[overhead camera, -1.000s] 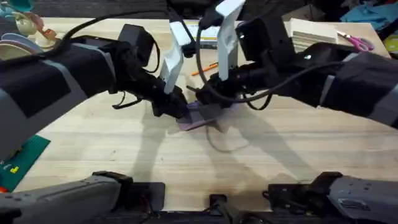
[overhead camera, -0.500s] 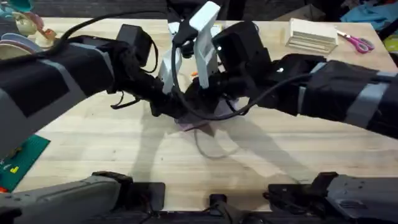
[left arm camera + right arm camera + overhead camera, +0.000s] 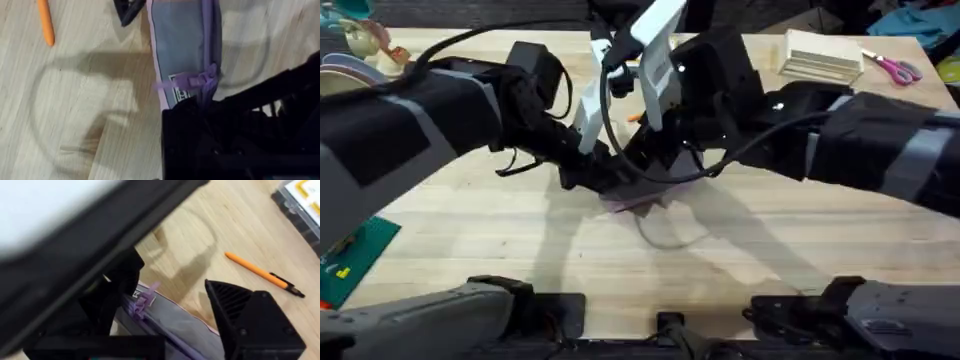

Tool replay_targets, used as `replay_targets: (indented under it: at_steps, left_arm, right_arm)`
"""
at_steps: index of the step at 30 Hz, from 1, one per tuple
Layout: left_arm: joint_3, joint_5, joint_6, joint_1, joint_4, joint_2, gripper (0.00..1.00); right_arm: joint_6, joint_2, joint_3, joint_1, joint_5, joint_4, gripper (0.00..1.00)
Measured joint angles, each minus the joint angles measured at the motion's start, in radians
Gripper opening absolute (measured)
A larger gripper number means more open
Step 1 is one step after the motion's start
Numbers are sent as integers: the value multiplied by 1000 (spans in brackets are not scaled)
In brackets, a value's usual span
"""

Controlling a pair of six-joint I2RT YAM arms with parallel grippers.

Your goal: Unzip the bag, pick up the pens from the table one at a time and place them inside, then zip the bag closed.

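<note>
Both arms meet mid-table, over the bag. Bag is held up off the table, grey w/ lavender edging, zipper pull sticking out sideways at one end. Left gripper sits at that end; fingers are clamped on it. Right gripper is spread wide astride the bag, one finger on the pen side. Orange pen lies just beyond, toward far edge, apart from bag. Clear box further back.
</note>
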Motion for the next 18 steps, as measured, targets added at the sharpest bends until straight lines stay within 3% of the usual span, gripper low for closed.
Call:
replay_targets:
  at_steps: [5,11,14,18]
  left_arm:
    - [0,3,-14,-9,11,0,42]
    - [0,4,-38,-18,25,0,50]
    - [0,8,-40,-19,32,0,264]
    - [0,22,-46,-23,37,0,763]
  right_arm:
    - [4,-62,2,37,82,-80,998]
    - [18,-189,11,52,50,-184,998]
    - [19,-231,12,22,43,-215,998]
    - [14,-272,12,-26,40,-249,998]
